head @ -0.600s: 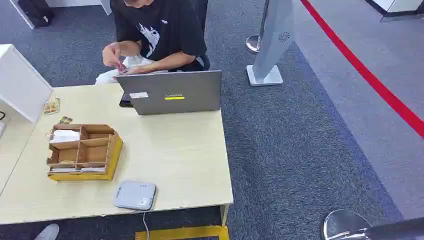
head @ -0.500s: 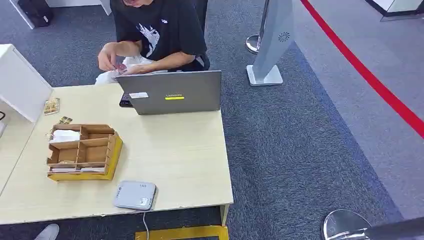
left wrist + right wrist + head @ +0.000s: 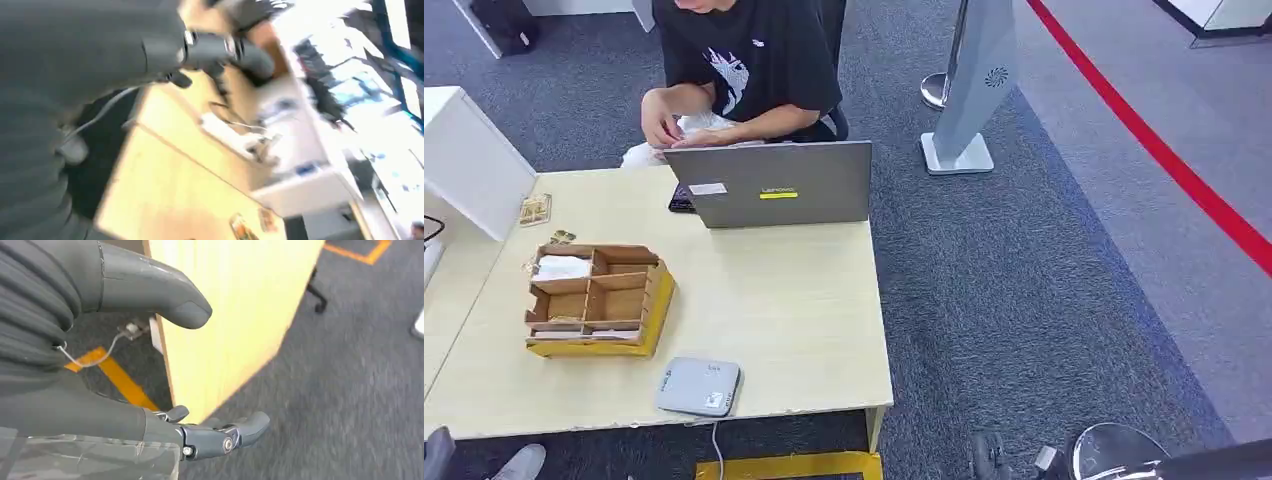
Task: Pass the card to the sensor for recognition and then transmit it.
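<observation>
A grey flat sensor [image 3: 698, 387] with a cable lies at the table's near edge. To its left stands a wooden compartment box [image 3: 596, 300] on a yellow base, with a white card [image 3: 562, 267] in its far left compartment. My left hand [image 3: 436, 455] shows at the bottom left corner of the head view, below the table edge. The blurred left wrist view has the left hand [image 3: 215, 50] with fingers stretched out, holding nothing. My right hand [image 3: 990, 457] is low over the carpet, right of the table. The right wrist view has the right hand [image 3: 125, 425] with thumb and fingers apart, empty.
A person sits behind a grey laptop [image 3: 774, 185] at the table's far edge, hands near it. Loose cards [image 3: 534, 209] lie far left beside a white box [image 3: 469, 160]. A round metal base [image 3: 1114, 452] stands on the carpet near my right hand. A white stand [image 3: 969, 90] is beyond.
The camera has shifted slightly. Both my hands have come up into the bottom of the head view. The person's raised hand has dropped closer to the laptop.
</observation>
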Controlling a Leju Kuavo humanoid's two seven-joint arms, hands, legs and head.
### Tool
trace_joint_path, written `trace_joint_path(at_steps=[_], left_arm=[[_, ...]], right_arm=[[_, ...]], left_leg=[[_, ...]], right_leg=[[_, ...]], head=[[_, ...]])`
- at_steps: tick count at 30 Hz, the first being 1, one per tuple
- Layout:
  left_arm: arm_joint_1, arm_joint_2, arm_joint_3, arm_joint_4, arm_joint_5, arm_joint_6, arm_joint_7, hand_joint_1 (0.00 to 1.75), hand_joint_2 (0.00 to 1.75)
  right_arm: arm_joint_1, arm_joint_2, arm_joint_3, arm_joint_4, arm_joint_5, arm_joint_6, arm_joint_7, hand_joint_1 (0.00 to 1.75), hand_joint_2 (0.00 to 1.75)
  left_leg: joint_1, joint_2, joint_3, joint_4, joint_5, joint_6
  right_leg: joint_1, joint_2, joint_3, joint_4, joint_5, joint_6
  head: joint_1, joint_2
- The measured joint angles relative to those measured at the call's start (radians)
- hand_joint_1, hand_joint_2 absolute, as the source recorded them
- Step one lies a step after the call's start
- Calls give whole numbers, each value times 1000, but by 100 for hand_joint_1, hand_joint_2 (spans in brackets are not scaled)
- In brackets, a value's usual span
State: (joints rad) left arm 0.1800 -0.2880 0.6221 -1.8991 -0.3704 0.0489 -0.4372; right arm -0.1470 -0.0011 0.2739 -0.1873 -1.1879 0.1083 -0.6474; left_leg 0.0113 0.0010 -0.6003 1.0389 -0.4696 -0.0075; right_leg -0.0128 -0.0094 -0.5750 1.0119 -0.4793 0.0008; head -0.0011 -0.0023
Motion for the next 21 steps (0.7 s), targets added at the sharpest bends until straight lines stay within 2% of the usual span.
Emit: trace_joint_path(at_steps=[4,9,10,11,13,14,15,16,17,21], left_arm=[[3,2,-58,-78,11,9,-35,0,175],[4,2,-82,-116,9,14,-40,0,175],[1,4,-87,-120,-23,43,-59,0,175],[-9,11,-97,-122,-93,87,-69,0,175],[-101,31,-137,-104,-356,104,35,0,175],[-163,38,-161,-90,-508,107,79,0,175],[-211,45,-187,-78,-654,111,102,0,175],[-244,48,-205,-70,-744,116,114,0,175],[-266,52,-217,-64,-779,121,123,0,175],[-298,55,-240,-51,-683,135,130,0,175]], right_arm=[[2,0,10,0,6,1,-6,0,175],[0,-1,14,0,8,4,-8,0,175],[0,-1,19,-1,34,20,-4,0,175],[-2,-1,36,-2,75,43,4,0,175],[-21,2,64,-4,118,28,23,0,175],[-36,7,70,-5,124,22,29,0,175],[-50,10,77,-7,132,16,30,0,175],[-61,14,83,-9,134,16,32,0,175],[-64,15,85,-11,137,16,33,0,175],[-60,19,93,-12,141,19,33,0,175]], left_leg=[[0,1,1,0,0,-1],[0,1,0,0,-1,-1],[0,1,0,0,-1,-1],[0,2,1,1,0,-1],[1,-2,-3,1,4,1],[1,-7,-6,0,5,-2],[1,-7,-6,0,7,-2],[1,-5,-5,-1,7,-3],[1,0,-4,-1,7,-3],[1,2,-3,0,7,-3]], right_leg=[[0,2,-1,0,0,0],[0,2,-1,0,0,0],[0,2,-2,0,0,0],[0,3,-6,0,0,0],[0,-1,-6,0,0,1],[1,-6,-6,0,1,1],[0,-6,-5,0,3,0],[0,-4,-5,1,5,-1],[0,1,-5,1,7,-2],[0,4,-6,1,7,-1]], head=[[-2,0],[-2,0],[-2,0],[-2,0],[-3,0],[0,0],[2,0],[0,0],[-2,0],[-2,0]])
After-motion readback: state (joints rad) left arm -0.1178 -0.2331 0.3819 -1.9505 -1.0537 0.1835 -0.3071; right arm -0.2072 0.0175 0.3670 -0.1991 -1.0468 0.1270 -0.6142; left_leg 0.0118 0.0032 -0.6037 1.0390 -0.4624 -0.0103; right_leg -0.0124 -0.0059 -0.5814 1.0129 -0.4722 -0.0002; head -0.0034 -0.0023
